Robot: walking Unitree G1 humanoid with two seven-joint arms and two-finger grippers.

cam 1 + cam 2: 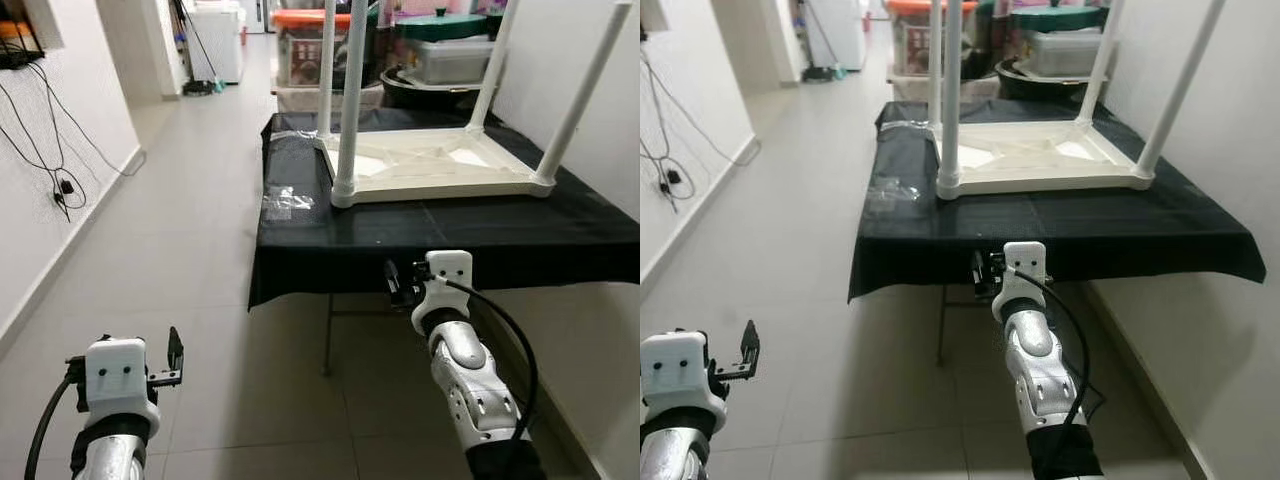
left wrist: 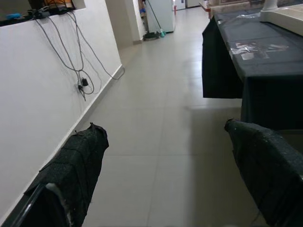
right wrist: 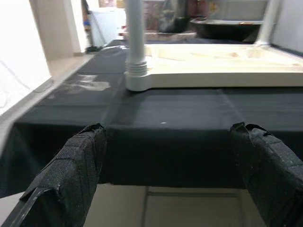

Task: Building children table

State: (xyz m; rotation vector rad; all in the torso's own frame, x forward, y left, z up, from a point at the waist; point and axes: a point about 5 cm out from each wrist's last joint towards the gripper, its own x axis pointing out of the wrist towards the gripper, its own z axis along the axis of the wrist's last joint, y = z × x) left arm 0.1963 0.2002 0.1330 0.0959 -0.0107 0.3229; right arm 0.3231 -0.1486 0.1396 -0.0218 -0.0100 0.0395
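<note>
- A white plastic children's table (image 1: 430,165) is lying upside down on a black-draped tabletop (image 1: 480,230), towards its far half, with its underside facing up
- Four white legs are standing upright from its corners; the nearest leg (image 1: 350,110) is sitting in its socket at the corner closest to the tabletop's near-left area
- A crumpled clear plastic wrapper (image 1: 288,200) is lying on the tabletop near its left edge, just beside that nearest leg
- The right end effector (image 1: 400,283) is hovering just in front of the tabletop's near edge, a little above the height of the tabletop; in the right wrist view its two black fingers (image 3: 78,163) are standing wide apart and gripping nothing
- The left end effector (image 1: 170,362) is hovering over the tiled floor (image 1: 200,250), a little above tabletop height, well apart from the tabletop, its fingers likewise spread and empty
- Risk, as a judgement: if lowered while reaching forward, the right end effector could be snagging the hanging cloth and dragging it, tipping the tall-legged table
- A sideways push on a loosely seated leg could be popping it out of its socket
</note>
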